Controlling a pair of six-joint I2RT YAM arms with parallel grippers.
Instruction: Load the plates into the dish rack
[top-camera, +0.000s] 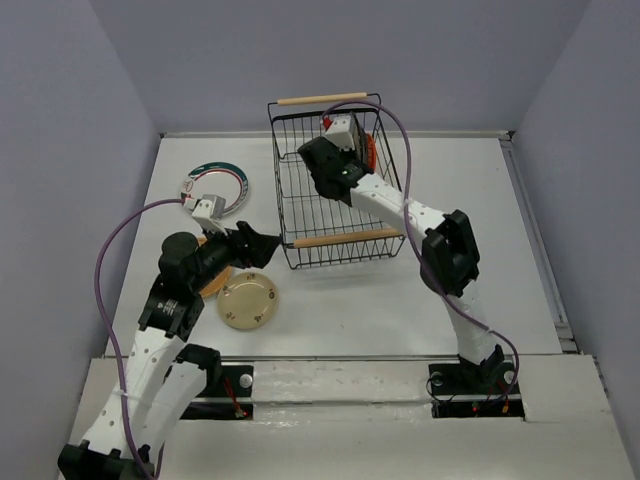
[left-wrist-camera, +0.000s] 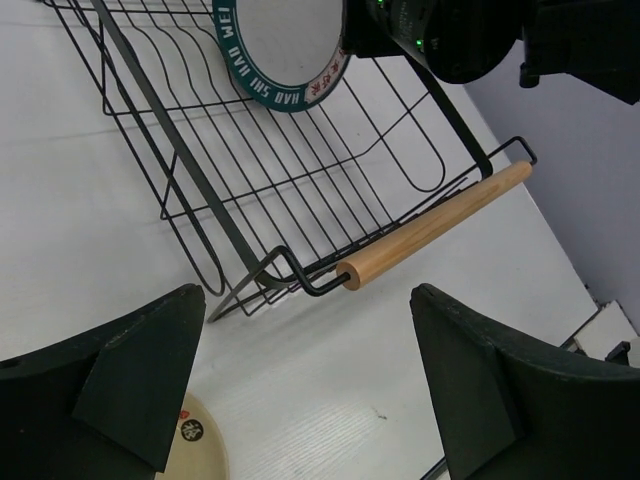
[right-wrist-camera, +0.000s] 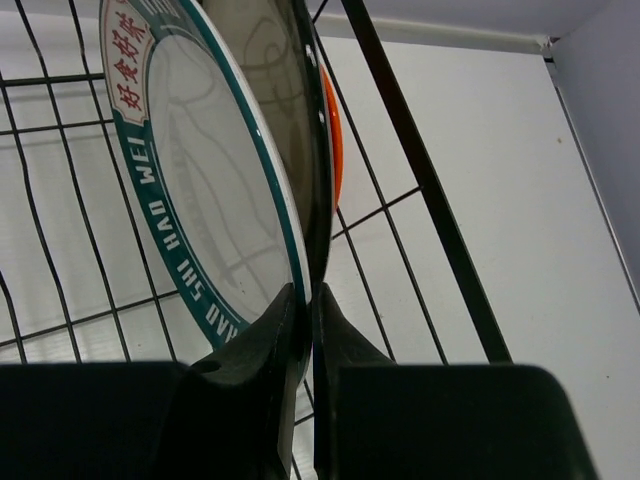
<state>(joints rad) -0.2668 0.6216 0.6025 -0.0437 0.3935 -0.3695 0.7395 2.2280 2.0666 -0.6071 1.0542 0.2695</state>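
1. The black wire rectangular dish rack with two light wooden bar handles (top-camera: 300, 200) stands on the white table (top-camera: 480, 250), in the upper middle of the top view.
2. The right arm reaches into the far right corner of the rack. In the right wrist view, the right hand (right-wrist-camera: 310, 310) has its two fingers pressed nearly together on the lower rim of a white round plate with a teal lettered rim (right-wrist-camera: 200, 170).
3. That plate stands on edge among the rack wires, its face towards the left of the wrist frame.
4. Tight behind it stands a black-rimmed round plate with a beige centre (right-wrist-camera: 265, 70). I cannot tell whether its edge is also caught between the fingers.
5. Behind that one, an upright plain orange round plate (right-wrist-camera: 333, 140) shows as a thin sliver against the rack's right wall.
6. The left hand (left-wrist-camera: 305, 330) is spread wide and holds nothing. It points at the rack's near left corner, close to the end of the near wooden handle (left-wrist-camera: 435, 225).
7. Three plates lie flat on the table at the left of the top view:
   - A second white plate with a teal-striped rim (top-camera: 215, 188) lies left of the rack.
   - A cream round plate (top-camera: 248, 302) lies just below the left hand.
   - A tan-brown round plate (top-camera: 217, 282) sits beside the cream one, mostly hidden under the left arm.
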